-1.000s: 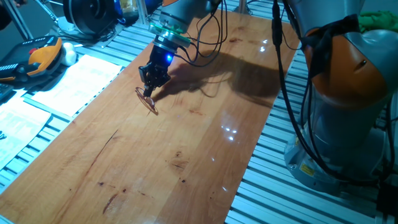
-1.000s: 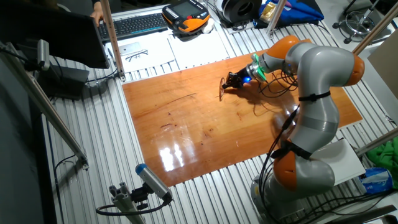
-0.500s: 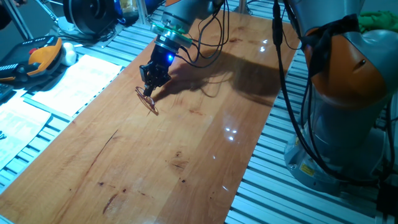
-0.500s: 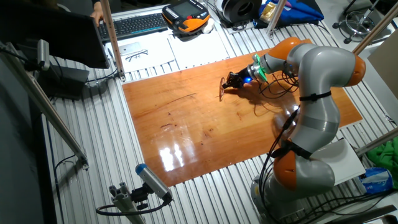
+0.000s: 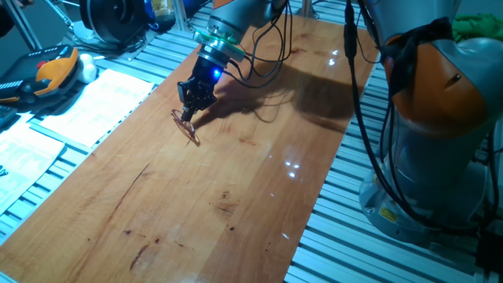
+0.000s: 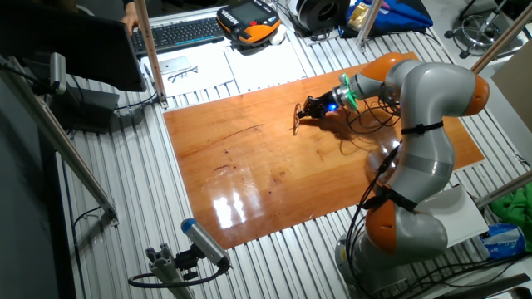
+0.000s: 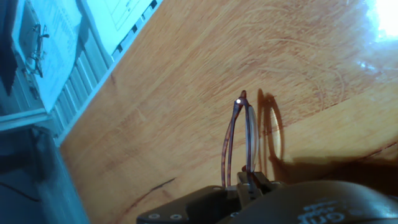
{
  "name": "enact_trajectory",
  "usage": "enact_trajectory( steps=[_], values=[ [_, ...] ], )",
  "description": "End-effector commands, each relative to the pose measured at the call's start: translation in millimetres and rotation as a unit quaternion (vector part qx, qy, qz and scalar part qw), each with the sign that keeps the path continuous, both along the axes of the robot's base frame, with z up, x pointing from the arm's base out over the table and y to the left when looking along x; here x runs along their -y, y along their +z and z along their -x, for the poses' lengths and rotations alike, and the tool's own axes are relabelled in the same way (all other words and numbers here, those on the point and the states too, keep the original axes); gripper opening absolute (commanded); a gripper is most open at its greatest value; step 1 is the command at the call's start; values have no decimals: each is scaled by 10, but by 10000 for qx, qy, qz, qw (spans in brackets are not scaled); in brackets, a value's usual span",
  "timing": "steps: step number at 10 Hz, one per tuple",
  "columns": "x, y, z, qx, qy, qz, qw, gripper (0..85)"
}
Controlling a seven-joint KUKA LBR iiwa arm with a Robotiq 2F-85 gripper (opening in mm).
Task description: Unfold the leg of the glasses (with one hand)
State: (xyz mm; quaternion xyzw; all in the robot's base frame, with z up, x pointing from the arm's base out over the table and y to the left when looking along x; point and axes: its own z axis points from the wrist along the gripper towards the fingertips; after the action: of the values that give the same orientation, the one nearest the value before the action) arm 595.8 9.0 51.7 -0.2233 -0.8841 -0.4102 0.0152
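Wooden tabletop (image 5: pixel 236 196) carries the glasses (image 5: pixel 186 127), pinched near the middle by the closed gripper (image 5: pixel 189 113).

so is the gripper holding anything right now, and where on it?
Yes. The gripper is shut on the glasses, pinching the middle of the thin frame. The hand view does not show whether that part is a leg or a rim.
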Motion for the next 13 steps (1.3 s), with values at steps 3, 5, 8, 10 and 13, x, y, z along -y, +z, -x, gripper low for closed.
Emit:
enact_trajectory(
  steps=[3,5,8,10,13],
  values=[
    [-8,-2,-3,17,-100,-155,9998,0],
    [-15,-10,-5,30,-128,-203,9997,0],
    [-16,-10,-6,65,-98,-172,9998,0],
    [-14,-12,-7,75,-121,-151,9998,0],
    [-14,-13,-7,102,-117,-132,9998,0]
  ],
)
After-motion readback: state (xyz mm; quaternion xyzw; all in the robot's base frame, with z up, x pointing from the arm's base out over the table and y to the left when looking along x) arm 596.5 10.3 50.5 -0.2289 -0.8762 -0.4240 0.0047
